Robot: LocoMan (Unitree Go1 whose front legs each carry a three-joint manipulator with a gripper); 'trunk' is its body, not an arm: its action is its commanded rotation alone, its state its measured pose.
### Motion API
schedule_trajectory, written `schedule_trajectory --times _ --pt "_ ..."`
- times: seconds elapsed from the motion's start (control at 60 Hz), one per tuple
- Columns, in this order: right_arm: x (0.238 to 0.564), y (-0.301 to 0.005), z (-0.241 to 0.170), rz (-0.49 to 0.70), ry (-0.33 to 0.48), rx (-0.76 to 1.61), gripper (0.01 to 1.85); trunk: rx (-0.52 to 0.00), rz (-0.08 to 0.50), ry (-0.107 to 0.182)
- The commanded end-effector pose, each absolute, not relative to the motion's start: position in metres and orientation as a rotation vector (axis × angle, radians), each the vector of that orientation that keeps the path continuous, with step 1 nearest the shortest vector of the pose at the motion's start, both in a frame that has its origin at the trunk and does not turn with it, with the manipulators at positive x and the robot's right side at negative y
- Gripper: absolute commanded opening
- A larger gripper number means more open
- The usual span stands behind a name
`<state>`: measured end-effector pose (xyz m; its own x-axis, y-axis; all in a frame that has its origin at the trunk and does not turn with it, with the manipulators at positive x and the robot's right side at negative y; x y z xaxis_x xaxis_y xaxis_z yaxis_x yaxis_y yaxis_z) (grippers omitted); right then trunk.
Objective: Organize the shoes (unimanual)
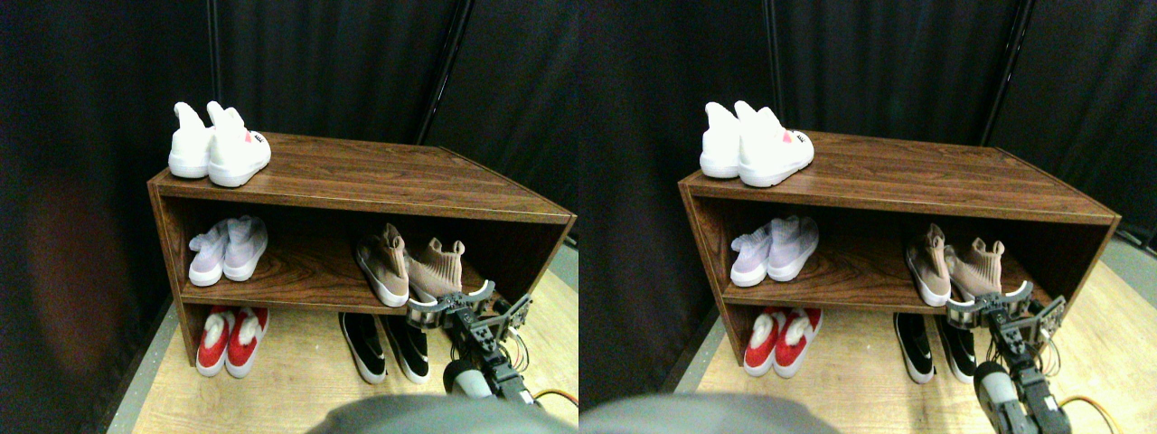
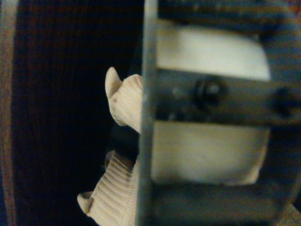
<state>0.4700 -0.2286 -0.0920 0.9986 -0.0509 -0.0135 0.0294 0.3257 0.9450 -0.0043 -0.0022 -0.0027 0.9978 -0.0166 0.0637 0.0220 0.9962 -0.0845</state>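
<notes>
A pair of tan knit high shoes with white soles stands on the right of the middle shelf. The left tan shoe [image 1: 384, 265] points toward me, and the right tan shoe [image 1: 440, 268] stands close beside it. My right gripper [image 1: 452, 301] is at the toe of the right tan shoe, jaws spread wide and open, hiding the toe. In the wrist view the dark jaw frame covers the white sole [image 2: 207, 52], with the tan knit collar [image 2: 124, 101] beside it. Black low slip-ons [image 1: 384, 345] stand on the floor below.
The wooden shoe rack [image 1: 380, 176] carries a white pair [image 1: 220, 145] on the left of its top. A pale lilac pair [image 1: 226, 250] sits on the left of the middle shelf, and a red pair [image 1: 232, 339] below it. Dark curtains hang behind.
</notes>
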Motion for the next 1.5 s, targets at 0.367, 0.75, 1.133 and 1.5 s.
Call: schedule_trajectory --times 0.367,0.75,1.133,1.5 --pt "0.472 -0.225 -0.102 -0.075 0.028 1.26 1.55 -0.103 -0.004 -0.033" --pt "0.474 -0.223 -0.105 -0.089 0.03 1.283 1.59 -0.111 0.003 -0.03" --pt "0.471 -0.225 -0.097 -0.075 0.017 1.264 1.57 -0.104 -0.001 -0.033" --pt "0.434 -0.236 -0.085 0.024 -0.042 1.251 1.52 -0.093 -0.011 -0.036"
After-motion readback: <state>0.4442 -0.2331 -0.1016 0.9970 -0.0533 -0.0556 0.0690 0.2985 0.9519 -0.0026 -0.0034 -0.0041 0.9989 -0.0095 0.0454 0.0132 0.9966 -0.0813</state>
